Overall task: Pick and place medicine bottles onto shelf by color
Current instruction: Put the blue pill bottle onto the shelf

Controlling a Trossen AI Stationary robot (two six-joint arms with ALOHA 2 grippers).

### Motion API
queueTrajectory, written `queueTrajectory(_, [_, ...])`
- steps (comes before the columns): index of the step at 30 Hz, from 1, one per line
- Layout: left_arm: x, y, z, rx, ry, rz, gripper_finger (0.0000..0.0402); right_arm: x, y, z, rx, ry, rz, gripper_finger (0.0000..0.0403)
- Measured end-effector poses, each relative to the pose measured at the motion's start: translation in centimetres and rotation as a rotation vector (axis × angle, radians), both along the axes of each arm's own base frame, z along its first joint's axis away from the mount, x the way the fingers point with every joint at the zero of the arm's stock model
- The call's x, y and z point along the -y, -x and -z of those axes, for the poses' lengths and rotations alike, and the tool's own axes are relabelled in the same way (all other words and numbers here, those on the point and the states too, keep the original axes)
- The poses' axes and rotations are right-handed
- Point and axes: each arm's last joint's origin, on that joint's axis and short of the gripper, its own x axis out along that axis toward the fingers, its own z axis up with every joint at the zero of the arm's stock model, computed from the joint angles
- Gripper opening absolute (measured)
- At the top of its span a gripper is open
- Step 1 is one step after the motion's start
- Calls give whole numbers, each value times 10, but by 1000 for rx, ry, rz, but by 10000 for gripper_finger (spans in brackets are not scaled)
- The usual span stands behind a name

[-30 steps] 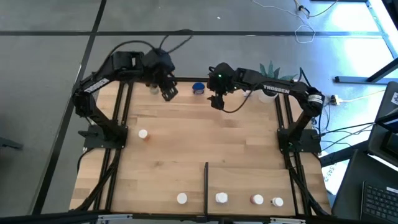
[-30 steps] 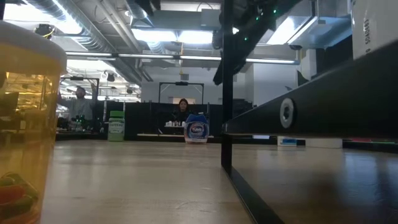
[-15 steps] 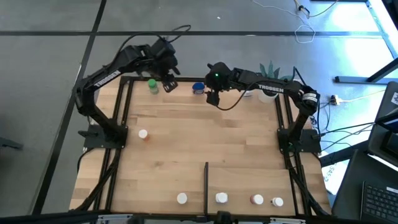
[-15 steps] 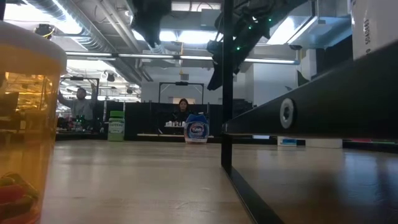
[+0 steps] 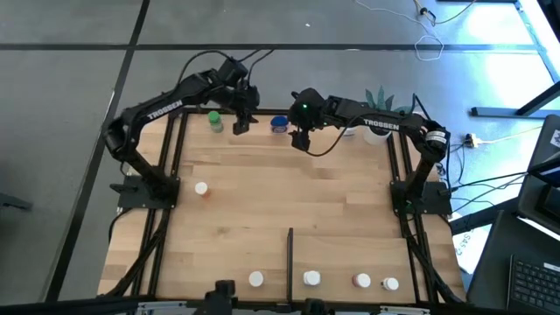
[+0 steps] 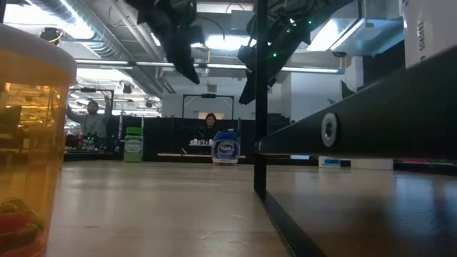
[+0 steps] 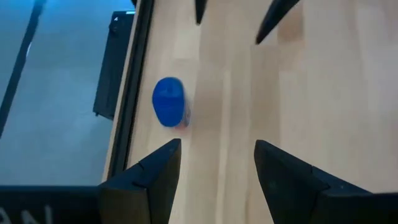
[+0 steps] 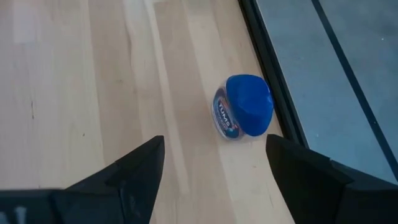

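Four white-capped bottles stand along the near edge of the shelf (image 5: pixel 289 188): one (image 5: pixel 255 279) on the left of the black divider (image 5: pixel 290 254), and three on its right, at (image 5: pixel 311 278), (image 5: pixel 362 280) and (image 5: pixel 390 283). I judge these already sorted, though their body colours are too small to make out from above.

Three bottles look outstanding. A white-capped bottle with an orange body (image 5: pixel 201 188) stands alone toward the left rail. The green bottle (image 5: pixel 214 121) and the blue bottle (image 5: pixel 278 124) sit at the far edge, near the frame rail.

Both arms are gathered over that far edge. The left gripper (image 5: pixel 240 122) hangs between the green and blue bottles, fingers parted and empty; its wrist camera shows the blue bottle (image 7: pixel 168 101) on the wood ahead of its fingers, untouched. The right gripper (image 5: pixel 302 138) hovers just beside the blue bottle on the other side, spread wide and holding nothing; the blue bottle (image 8: pixel 243 107) stands clear of its fingers.

Judgement: roughly half done, no bottle in hand; the blue one appears next, and two arms converging on it risks a clash.
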Motion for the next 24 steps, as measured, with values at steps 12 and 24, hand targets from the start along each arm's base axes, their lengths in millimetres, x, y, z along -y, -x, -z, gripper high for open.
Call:
queueTrajectory(12, [-14,4,56,80,-15,-44,198,0,0,0,1,-1,2,282])
queueTrajectory(24, [-22,-6,101,155,27,-150,198,0,0,0,9,-18,23,282])
